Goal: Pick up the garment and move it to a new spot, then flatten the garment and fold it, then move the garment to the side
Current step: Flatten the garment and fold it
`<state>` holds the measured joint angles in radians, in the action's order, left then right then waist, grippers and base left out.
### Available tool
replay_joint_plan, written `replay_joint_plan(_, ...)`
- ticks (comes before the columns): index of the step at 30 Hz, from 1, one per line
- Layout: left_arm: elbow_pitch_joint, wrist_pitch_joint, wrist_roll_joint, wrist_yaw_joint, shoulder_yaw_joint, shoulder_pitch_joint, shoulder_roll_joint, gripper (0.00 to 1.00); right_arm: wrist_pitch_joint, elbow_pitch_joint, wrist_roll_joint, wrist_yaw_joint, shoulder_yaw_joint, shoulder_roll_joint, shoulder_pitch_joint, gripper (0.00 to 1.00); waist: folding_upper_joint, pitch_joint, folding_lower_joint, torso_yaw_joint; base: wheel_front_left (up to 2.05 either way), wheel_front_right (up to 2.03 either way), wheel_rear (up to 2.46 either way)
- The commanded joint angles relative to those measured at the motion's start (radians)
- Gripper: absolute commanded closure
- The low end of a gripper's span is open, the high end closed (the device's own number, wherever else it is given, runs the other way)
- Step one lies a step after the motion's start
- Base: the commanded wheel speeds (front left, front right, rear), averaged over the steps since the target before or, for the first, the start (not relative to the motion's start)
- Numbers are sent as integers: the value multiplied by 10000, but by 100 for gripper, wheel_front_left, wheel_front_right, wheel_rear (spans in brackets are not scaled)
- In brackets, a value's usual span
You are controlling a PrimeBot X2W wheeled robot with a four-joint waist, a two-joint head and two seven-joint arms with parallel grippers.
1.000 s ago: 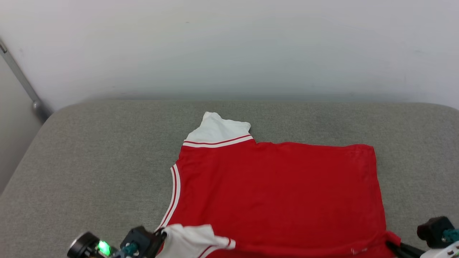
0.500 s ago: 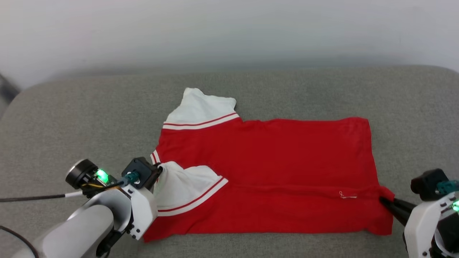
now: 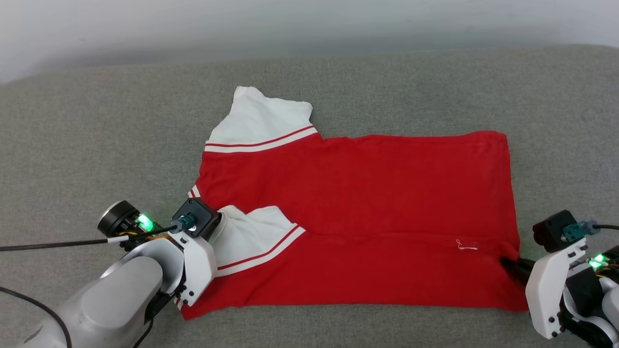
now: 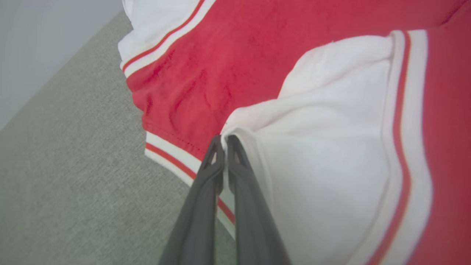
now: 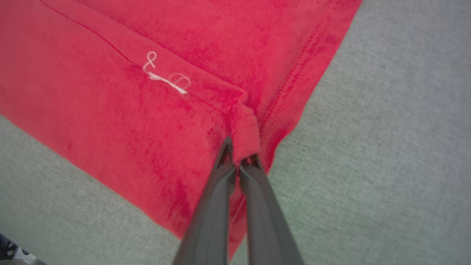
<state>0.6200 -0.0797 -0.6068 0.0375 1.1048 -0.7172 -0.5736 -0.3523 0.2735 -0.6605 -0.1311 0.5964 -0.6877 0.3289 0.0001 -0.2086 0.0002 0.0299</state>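
On the head camera, the left gripper's tips are hidden from me: its own wrist block and the folded sleeve cover them. The right gripper's tips go under a curled corner of the shirt, so I cannot see them whole in either the head or the right wrist view. The left arm runs off the bottom edge, the right arm off the lower right corner, and the cable off the left edge. The thread mark is too small there to read. Both wrist views crop the shirt. A dark part in the right wrist view's lower left corner is cut off; I cannot tell what it is.
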Motion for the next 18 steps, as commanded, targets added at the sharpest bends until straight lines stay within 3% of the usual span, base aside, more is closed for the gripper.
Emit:
replay_joint_plan(1,189,-223,39,-1,15,-16,68,100,137,162,-129,7,61,89,205,61,-1,174,-2,10,0,0,0)
replay_joint_plan(2,531,-488,26,-33,36,101,243,0,452,351,-170,7,254,144,219,0,-1,565,-2,-24,0,0,0)
replay_joint_plan(9,681,-631,-177,-81,-224,-225,28,0,1307,330,-242,7,82,-82,-313,0,-1,1542,-2,-264,0,0,0)
replay_joint_plan(16,29,761,-673,360,-238,-684,-319,0,1469,217,-156,7,-283,-230,-1029,0,-1,2139,-2,-493,0,0,0)
replay_joint_plan(18,-277,1739,-1031,566,-152,-813,-439,0,1426,146,-136,7,-388,-220,-1241,0,-1,2240,-2,-548,0,0,0)
